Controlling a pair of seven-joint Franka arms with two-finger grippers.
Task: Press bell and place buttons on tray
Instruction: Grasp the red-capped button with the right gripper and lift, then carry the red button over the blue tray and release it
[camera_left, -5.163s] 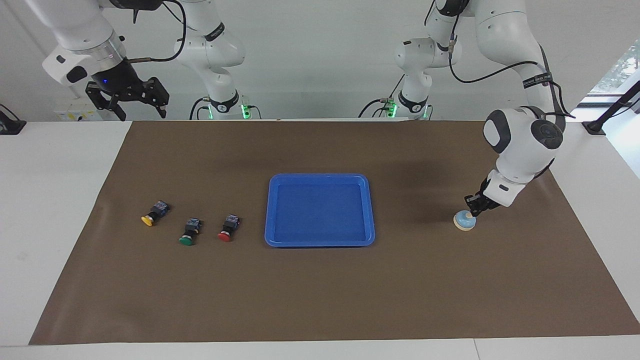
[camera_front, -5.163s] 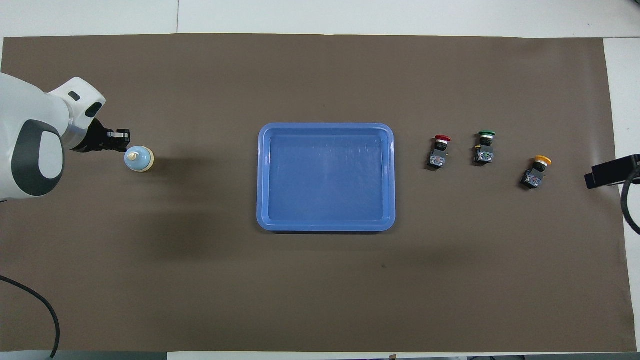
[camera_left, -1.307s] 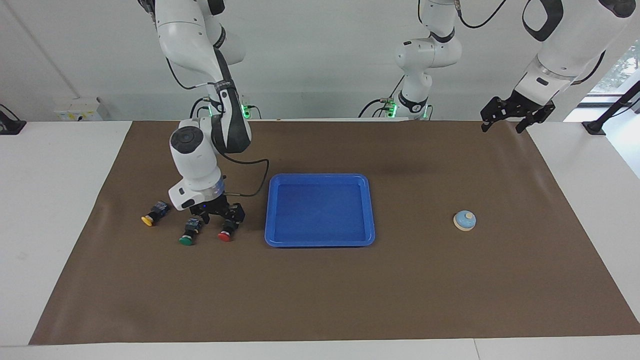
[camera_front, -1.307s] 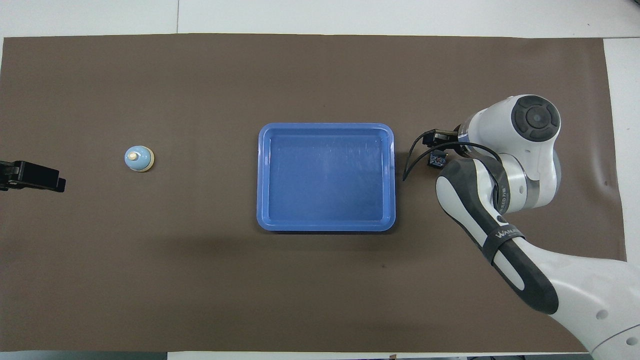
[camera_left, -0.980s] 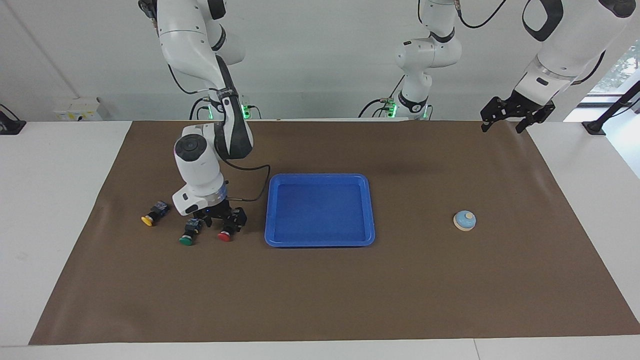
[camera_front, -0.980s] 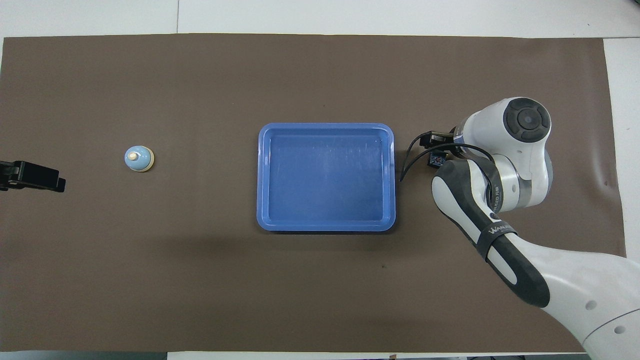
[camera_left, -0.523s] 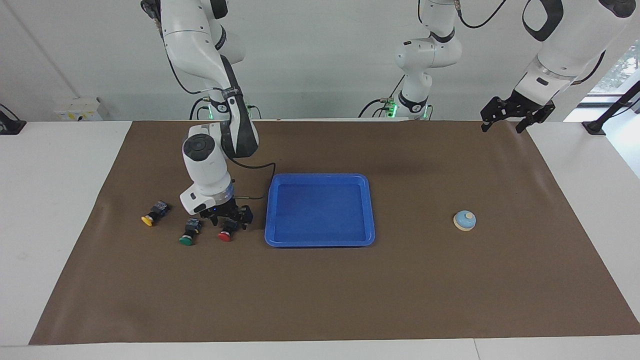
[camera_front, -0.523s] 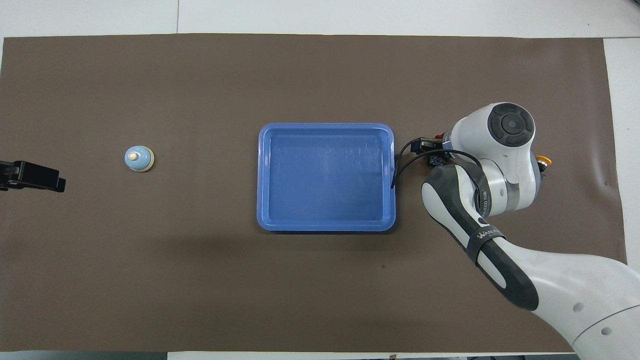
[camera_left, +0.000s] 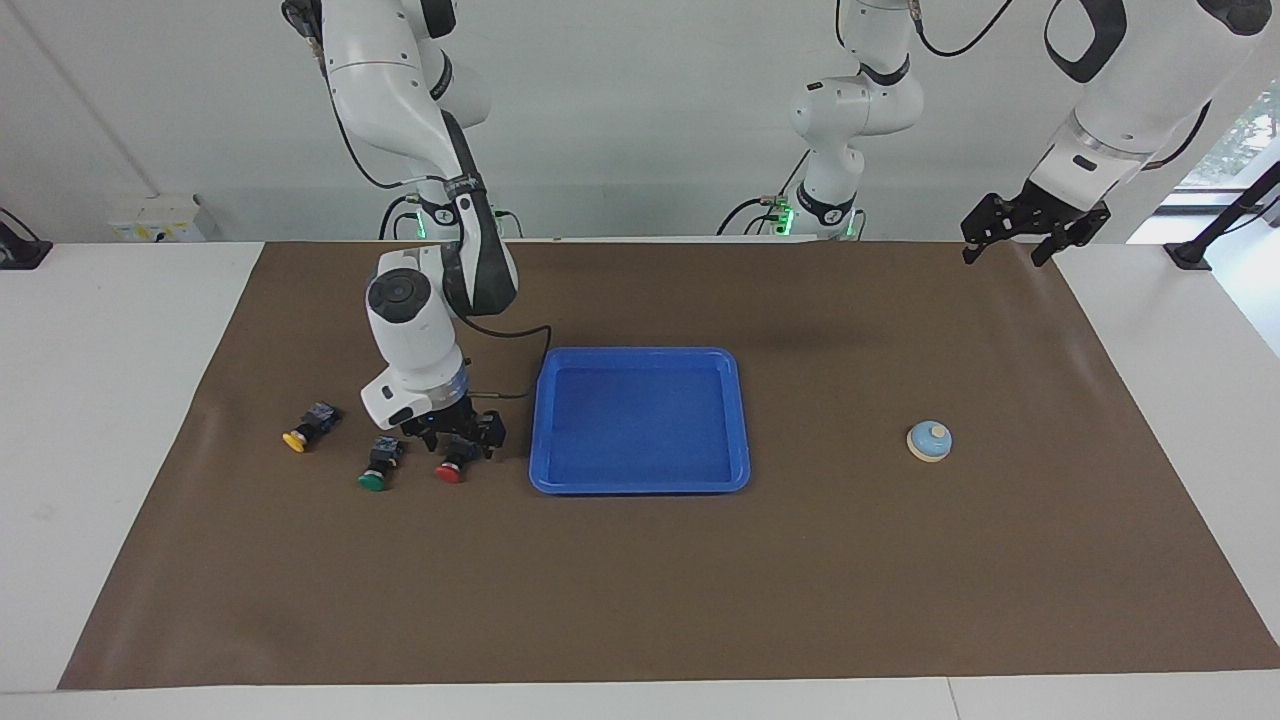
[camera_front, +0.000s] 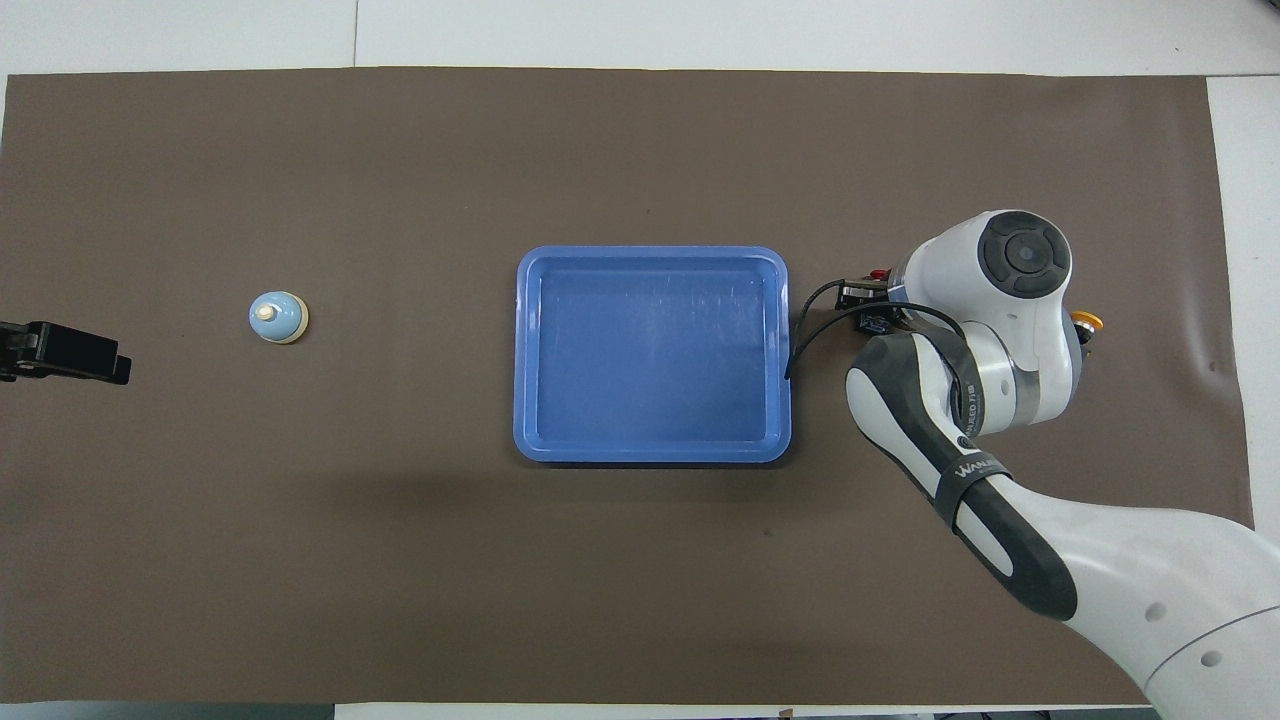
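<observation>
The blue tray (camera_left: 640, 487) lies mid-table. The red button (camera_left: 449, 470), green button (camera_left: 375, 473) and yellow button (camera_left: 302, 429) lie in a row beside it, toward the right arm's end. My right gripper (camera_left: 456, 438) is low over the red button, open, with a finger on each side of the button's body. In the overhead view the right gripper (camera_front: 866, 303) and arm hide the green button, and only the red cap (camera_front: 878, 272) and yellow cap (camera_front: 1087, 320) show. The light blue bell (camera_left: 929, 441) stands toward the left arm's end. My left gripper (camera_left: 1018, 240) waits raised and open.
A brown mat (camera_left: 640, 600) covers most of the white table. The right arm's black cable (camera_left: 520, 345) hangs just above the tray's edge nearest the buttons. The left gripper (camera_front: 65, 352) shows at the mat's edge in the overhead view.
The left gripper has left the bell and pulled back up. The right arm has come down to the buttons and shifted a little toward the tray, over the red button. The buttons have not moved.
</observation>
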